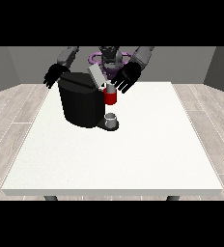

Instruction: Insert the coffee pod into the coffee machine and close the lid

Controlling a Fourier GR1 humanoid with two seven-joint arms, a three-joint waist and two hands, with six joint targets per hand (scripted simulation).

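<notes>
The black coffee machine (81,102) stands on the white table (133,154) towards its far left. Its grey lid (96,76) is tilted up and open. A red thing at the machine (110,98) sits at its front, with a small grey thing (110,89) just on top of it. The hand at the view's right (127,76) hovers right beside that spot, fingers spread and straight, holding nothing that I can see. The hand at the view's left (54,75) hangs over the machine's far left corner, fingers relaxed and pointing down.
A grey cup-shaped thing (111,118) stands on the machine's low base plate below the red thing. The table reaches well towards the camera and to the right; its front edge (114,192) is near the view's bottom.
</notes>
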